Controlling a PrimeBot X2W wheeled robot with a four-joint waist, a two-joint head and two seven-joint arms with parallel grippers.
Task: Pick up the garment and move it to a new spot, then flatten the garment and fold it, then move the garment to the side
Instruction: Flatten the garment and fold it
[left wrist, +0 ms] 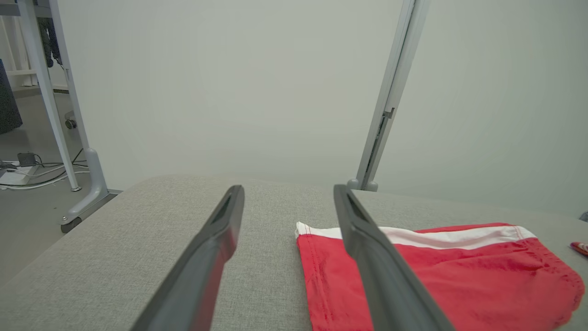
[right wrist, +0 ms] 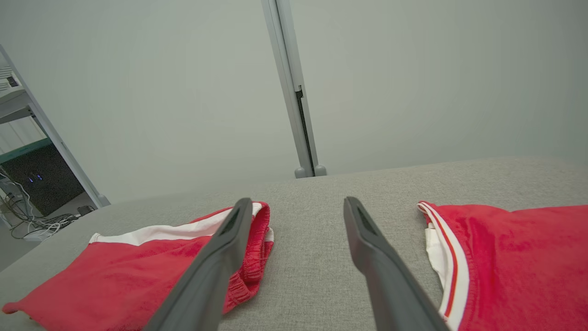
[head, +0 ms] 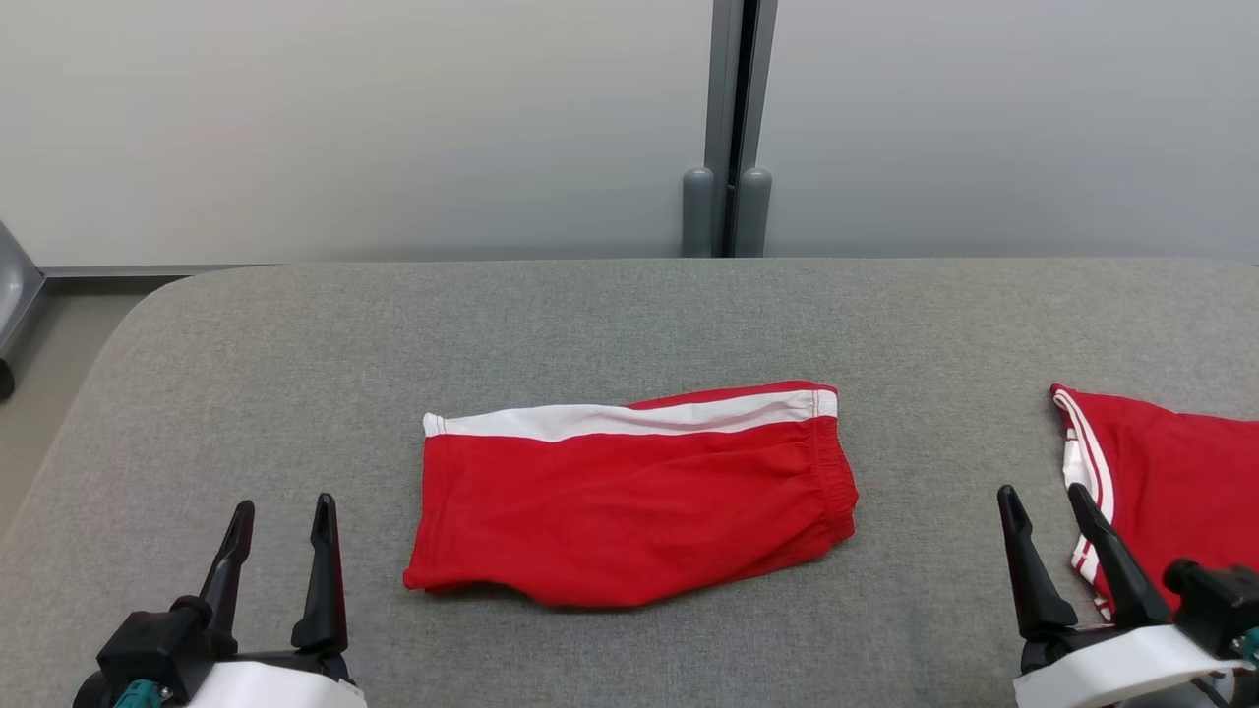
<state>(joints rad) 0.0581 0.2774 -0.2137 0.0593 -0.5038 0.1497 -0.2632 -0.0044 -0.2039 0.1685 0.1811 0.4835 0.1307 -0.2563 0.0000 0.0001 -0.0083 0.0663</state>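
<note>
A pair of red shorts, the garment (head: 629, 492), lies folded in the middle of the grey table (head: 629, 324), with a white stripe along its far edge and its waistband to the right. The left wrist view shows the garment (left wrist: 441, 276) at the right, and the right wrist view shows the garment (right wrist: 138, 266) at the left. My left gripper (head: 282, 516) hovers open near the front left, apart from the shorts. My right gripper (head: 1043, 500) stands open at the front right, between the shorts and a second red piece.
A second red garment with thin white stripes (head: 1170, 482) lies at the table's right edge, close to my right gripper. A grey partition wall with a vertical post (head: 733, 128) stands behind the table. The table's rounded left corner drops to the floor (head: 49, 334).
</note>
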